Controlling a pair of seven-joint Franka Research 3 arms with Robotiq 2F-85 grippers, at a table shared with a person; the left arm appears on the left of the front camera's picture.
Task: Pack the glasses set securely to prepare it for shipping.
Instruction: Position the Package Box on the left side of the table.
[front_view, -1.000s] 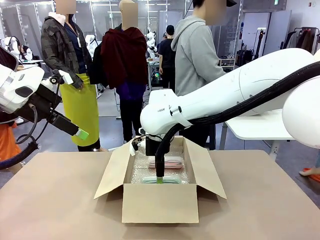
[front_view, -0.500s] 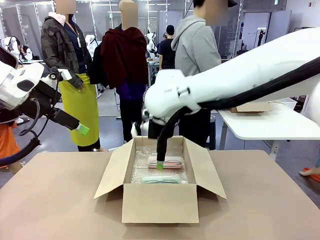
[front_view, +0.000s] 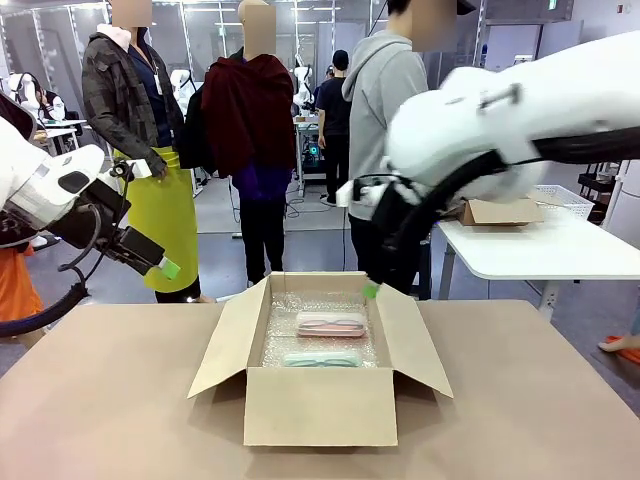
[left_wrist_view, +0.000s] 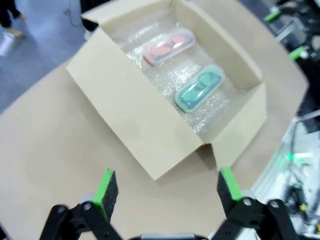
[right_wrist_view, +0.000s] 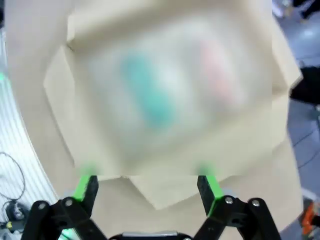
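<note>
The glasses set lies inside the open cardboard box (front_view: 320, 405) on bubble wrap: the pale pink case (front_view: 331, 323) at the back and the mint green case (front_view: 322, 358) in front of it. My right gripper (front_view: 371, 290) hangs open just above the box's far right flap, holding nothing; its arm is motion-blurred. In the right wrist view the open right gripper (right_wrist_view: 147, 185) looks down on the blurred mint case (right_wrist_view: 147, 95) and pink case (right_wrist_view: 217, 75). My left gripper (front_view: 165, 267) stays open, high off the table's left side. From there the left gripper (left_wrist_view: 166, 186) overlooks the pink case (left_wrist_view: 168, 46) and mint case (left_wrist_view: 198, 88).
All of the box's flaps (front_view: 222, 340) stand open and splay outward. A person in a grey hoodie (front_view: 395, 110) stands behind the table. A white side table (front_view: 530, 250) at the back right holds a small cardboard box (front_view: 500, 211).
My right gripper has risen out of the box from beside the cases and swung up to the right. The left arm has barely shifted. Both cases lie still.
</note>
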